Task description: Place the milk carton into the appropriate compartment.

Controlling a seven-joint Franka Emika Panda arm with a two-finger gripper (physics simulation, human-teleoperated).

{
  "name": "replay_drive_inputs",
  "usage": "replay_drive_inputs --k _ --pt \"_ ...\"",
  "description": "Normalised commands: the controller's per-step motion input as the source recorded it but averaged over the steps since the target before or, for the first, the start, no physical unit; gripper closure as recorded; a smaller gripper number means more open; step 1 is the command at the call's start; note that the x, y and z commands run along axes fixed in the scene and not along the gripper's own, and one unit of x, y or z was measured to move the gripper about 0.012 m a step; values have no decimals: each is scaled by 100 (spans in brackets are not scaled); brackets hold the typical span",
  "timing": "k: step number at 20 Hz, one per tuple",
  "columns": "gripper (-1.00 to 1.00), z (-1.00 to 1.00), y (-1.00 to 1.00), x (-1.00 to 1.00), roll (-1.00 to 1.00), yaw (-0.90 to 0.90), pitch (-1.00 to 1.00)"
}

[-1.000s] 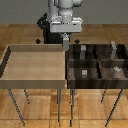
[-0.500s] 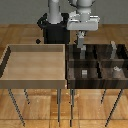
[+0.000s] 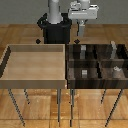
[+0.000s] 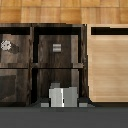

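Observation:
My gripper (image 3: 81, 30) hangs above the back left part of the dark divided bin (image 3: 95, 61). In the wrist view a small pale grey carton, the milk carton (image 4: 62, 95), sits between my fingers, so the gripper (image 4: 63, 100) is shut on it. In the exterior view the carton is too small to tell apart from the fingers. The wrist view looks down on the bin's compartments (image 4: 34, 64). The carton is over a compartment beside the wooden tray (image 4: 107, 65).
The large wooden tray (image 3: 35, 65) stands at the exterior view's left, against the bin. Small grey blocks (image 3: 84, 72) (image 3: 116, 70) lie in bin compartments; one block (image 4: 56, 48) shows in the wrist view. The robot's black base (image 3: 54, 30) is behind.
The arm has moved toward the exterior view's right, from above the seam between tray and bin to above the bin, with the carton still in the gripper.

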Motion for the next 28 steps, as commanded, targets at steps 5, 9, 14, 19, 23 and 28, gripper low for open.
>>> replay_drive_inputs --k 5,9,14,19,23,28 --pt "100 -80 0 0 0 0 0" --pt "100 -100 0 0 0 0 0" --pt "100 -100 0 0 0 0 0" --pt "-100 -80 0 0 0 0 0" --pt "-100 0 0 0 0 0 0" --pt "-100 0 0 0 0 0 0"
